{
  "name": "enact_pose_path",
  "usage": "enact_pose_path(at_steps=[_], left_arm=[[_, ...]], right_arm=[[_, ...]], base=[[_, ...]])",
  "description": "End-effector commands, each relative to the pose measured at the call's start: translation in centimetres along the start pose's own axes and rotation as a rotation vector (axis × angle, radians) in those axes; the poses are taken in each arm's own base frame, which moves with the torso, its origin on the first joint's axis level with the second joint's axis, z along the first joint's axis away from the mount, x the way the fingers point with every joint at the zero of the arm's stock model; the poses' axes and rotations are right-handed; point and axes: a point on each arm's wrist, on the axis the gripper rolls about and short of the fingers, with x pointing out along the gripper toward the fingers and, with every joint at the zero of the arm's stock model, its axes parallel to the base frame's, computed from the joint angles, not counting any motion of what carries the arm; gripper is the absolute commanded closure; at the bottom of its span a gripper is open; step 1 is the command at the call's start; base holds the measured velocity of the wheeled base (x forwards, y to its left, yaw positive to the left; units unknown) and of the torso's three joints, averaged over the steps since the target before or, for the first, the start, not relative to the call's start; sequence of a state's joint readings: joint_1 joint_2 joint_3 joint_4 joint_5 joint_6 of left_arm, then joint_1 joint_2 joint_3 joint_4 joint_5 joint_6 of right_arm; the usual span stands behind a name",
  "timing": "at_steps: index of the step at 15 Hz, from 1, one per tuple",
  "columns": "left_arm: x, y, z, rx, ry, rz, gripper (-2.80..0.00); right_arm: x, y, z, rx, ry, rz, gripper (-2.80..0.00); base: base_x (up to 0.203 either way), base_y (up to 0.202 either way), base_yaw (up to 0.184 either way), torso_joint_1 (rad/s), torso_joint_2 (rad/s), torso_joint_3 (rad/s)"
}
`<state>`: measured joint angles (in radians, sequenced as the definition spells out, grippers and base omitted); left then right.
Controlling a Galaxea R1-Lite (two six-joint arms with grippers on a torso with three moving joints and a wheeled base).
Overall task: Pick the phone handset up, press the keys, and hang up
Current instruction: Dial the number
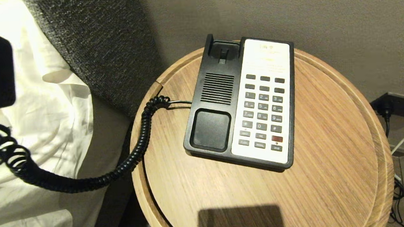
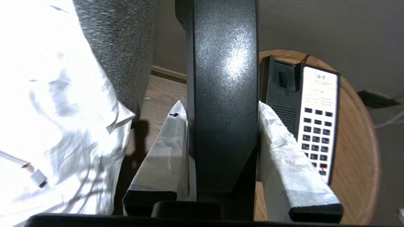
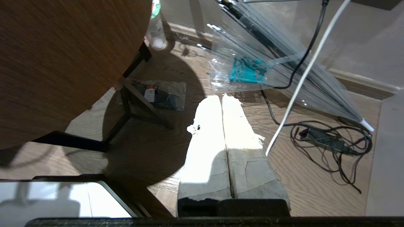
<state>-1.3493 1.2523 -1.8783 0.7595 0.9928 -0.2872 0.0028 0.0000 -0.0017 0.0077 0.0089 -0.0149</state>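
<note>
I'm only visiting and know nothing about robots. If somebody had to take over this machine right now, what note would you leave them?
Left gripper: jaws shut on the phone handset, held off to the left of the round table, beside the white bedding.
Right gripper: jaws shut, empty, parked low beside the table over the floor.
Phone base: on the table, cradle empty; the coiled cord runs from it over the table edge towards the handset.
Done: handset lifted off.
Left: press the keys on the cream faceplate, none touched right now, then set the handset back in the cradle.
</note>
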Motion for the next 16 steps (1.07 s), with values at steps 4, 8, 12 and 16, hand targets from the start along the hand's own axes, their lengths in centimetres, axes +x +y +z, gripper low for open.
enact_pose_path(at_steps=[4,8,12,16], left_arm=[[-3.8,5.3,1.5,-0.152,-0.059,-0.093,0.00],[-5.1,7.5,2.5,-0.267,-0.080,-0.162,0.00],[-4.8,6.4,2.4,-0.263,-0.041,-0.271,0.00],[-4.4,4.4,1.5,-0.288,0.040,-0.403,0.00]], right_arm=[[0.0,0.0,0.0,0.000,-0.001,0.001,0.00],[0.0,0.0,0.0,0.000,-0.001,0.001,0.00],[0.0,0.0,0.0,0.000,-0.001,0.001,0.00],[0.0,0.0,0.0,0.000,-0.001,0.001,0.00]], base=[[0.000,0.000,0.000,0.000,0.00,0.000],[0.000,0.000,0.000,0.000,0.00,0.000],[0.000,0.000,0.000,0.000,0.00,0.000],[0.000,0.000,0.000,0.000,0.00,0.000]])
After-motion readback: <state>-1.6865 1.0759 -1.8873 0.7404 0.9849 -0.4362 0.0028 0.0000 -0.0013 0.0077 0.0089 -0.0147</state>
